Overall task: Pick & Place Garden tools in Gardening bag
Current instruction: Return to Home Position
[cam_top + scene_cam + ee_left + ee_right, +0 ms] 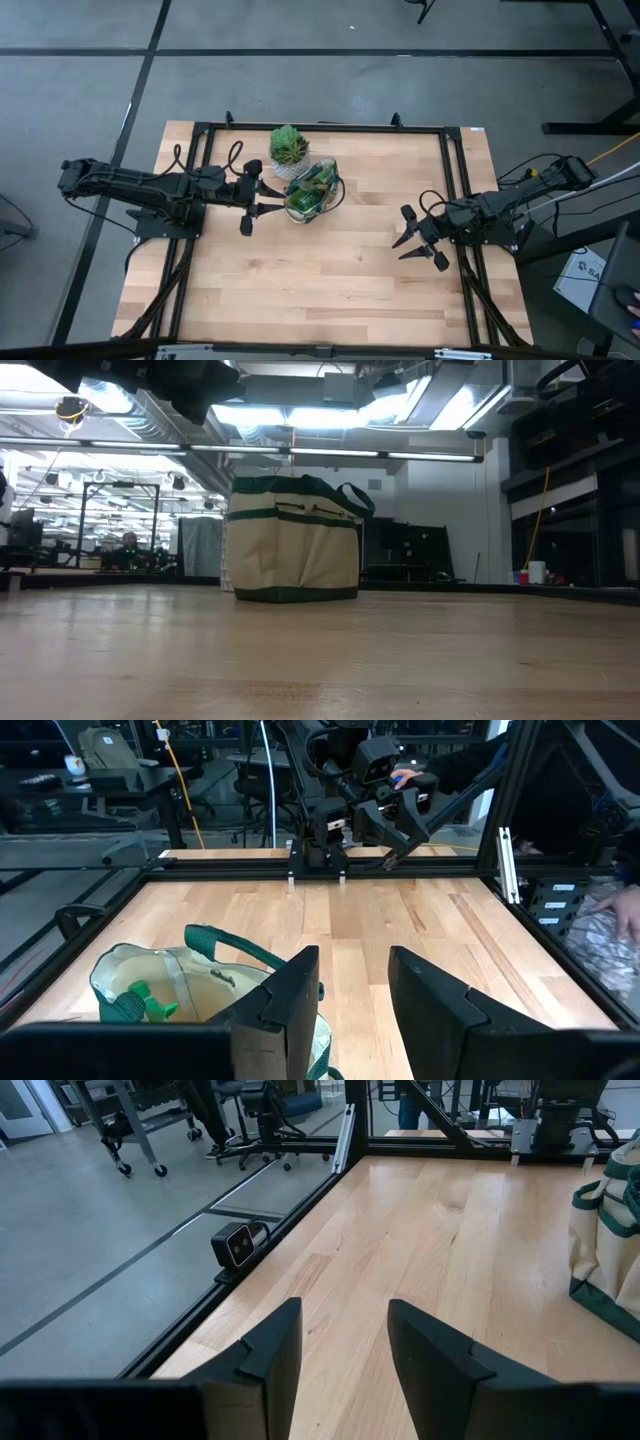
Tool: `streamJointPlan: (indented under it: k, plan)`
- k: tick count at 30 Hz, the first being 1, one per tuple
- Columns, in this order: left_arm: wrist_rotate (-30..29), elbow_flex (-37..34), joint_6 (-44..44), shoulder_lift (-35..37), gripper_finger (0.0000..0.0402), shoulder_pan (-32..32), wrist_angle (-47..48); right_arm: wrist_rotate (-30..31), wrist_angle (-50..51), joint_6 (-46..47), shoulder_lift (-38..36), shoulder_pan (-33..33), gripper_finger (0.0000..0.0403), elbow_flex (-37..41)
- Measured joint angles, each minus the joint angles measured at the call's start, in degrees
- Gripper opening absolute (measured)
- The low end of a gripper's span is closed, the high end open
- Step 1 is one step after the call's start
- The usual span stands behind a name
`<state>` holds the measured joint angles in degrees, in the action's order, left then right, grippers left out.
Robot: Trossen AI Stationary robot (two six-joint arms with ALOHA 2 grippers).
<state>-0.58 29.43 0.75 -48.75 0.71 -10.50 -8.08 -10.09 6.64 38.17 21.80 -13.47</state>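
The beige gardening bag [312, 190] with dark green trim stands upright on its base on the table, left of centre, and also shows in the low view [295, 540]. Its top is open, and the green spray bottle's head [135, 1002] shows inside it. No other garden tool shows on the table. My left gripper [255, 200] is open and empty, raised beside the bag's left side and above its rim [355, 990]. My right gripper [408, 240] is open and empty over the table's right part [345, 1340], well clear of the bag [610, 1230].
A green plant in a white pot [289, 150] stands just behind the bag, toward the far edge. A black frame [455, 180] runs around the table. Bare wood lies between the bag and my right gripper and along the near side.
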Motion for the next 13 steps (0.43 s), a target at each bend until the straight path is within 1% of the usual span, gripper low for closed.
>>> streamJointPlan:
  k: [13]
  plan:
    - [0.0,0.0,0.0,0.0,0.0117,0.0,0.0,0.0,0.0,0.0,0.0,0.0,0.0153,0.0]
